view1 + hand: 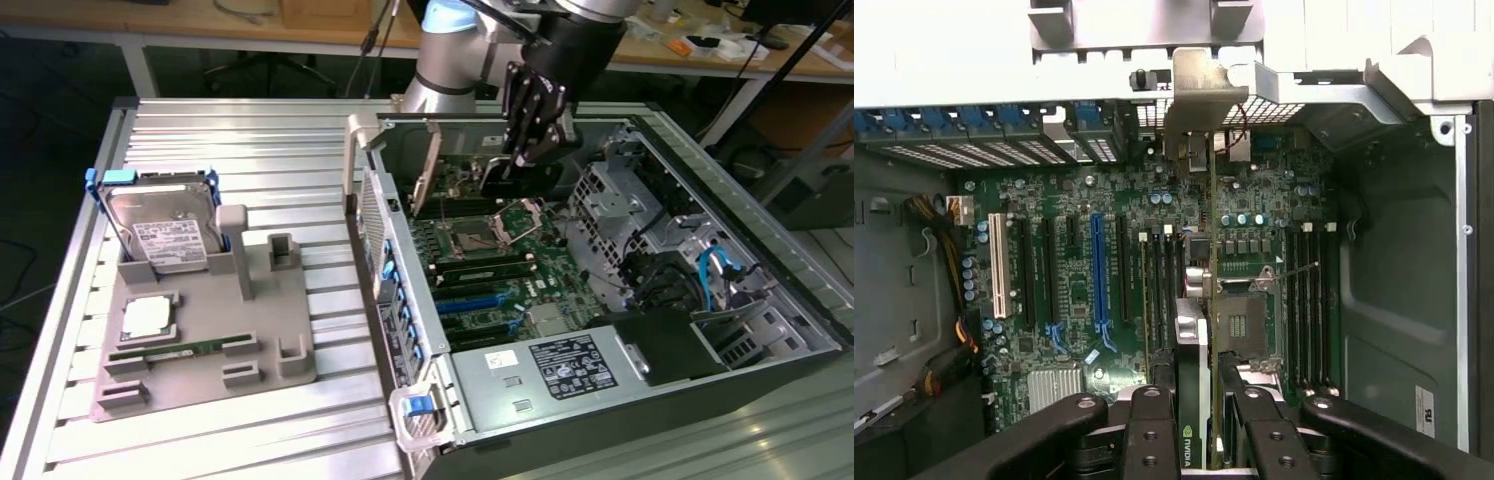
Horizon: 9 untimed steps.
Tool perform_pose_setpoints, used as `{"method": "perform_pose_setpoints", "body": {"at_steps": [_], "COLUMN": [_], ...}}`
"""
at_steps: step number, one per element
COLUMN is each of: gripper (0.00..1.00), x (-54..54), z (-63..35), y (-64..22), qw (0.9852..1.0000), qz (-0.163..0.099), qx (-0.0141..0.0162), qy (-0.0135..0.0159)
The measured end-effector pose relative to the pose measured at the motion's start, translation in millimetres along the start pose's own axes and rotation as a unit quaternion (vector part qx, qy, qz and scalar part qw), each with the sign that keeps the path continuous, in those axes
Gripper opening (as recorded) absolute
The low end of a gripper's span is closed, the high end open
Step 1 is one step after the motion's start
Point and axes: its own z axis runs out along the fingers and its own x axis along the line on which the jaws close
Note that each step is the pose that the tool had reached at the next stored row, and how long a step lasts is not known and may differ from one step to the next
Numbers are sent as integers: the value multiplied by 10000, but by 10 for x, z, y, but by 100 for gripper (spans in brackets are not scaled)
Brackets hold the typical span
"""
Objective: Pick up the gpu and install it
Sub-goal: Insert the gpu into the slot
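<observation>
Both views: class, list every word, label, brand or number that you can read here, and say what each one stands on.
No text reads with certainty.
Green logo patch on the gpu: lettering too small.
Black label on the power supply: print too small.
White sticker beside that label: blurred.
Label on the hard drive: too small.
Pale sticker on the case wall: blurred.
</observation>
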Motion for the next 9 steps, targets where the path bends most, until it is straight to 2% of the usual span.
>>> {"method": "perform_pose_setpoints", "body": {"at_steps": [6,9], "gripper": [27,27], "x": [8,17], "z": [111,221], "y": [-5,-9], "qw": [10000,10000], "qz": [0,0], "qx": [0,0], "qy": [0,0]}}
